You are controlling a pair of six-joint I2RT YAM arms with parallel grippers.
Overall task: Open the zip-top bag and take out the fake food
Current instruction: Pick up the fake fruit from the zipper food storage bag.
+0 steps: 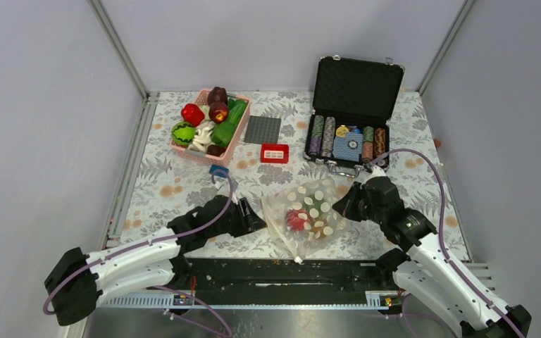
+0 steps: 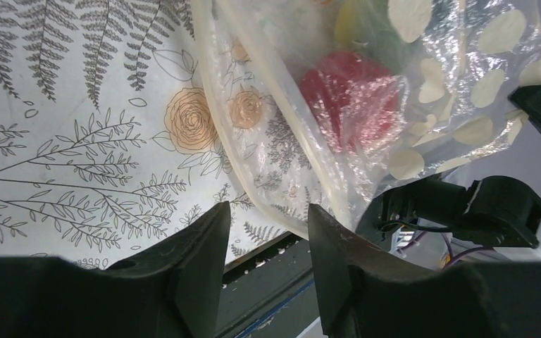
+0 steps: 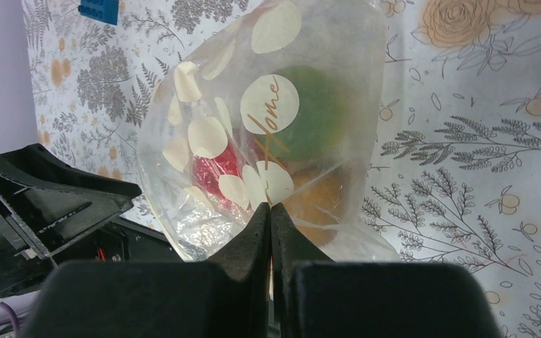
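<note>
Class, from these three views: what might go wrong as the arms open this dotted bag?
The left gripper is open at the edge of the zip-top bag; closing, it may miss or pinch both layers. The right gripper pinches only thin film, which might slip. The bag reaches the near edge of the table, so the red fake food may roll off.

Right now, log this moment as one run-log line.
phase: opening bag | right gripper: shut on zip-top bag edge | left gripper: open, at bag's edge, not gripping | fake food: inside bag
</note>
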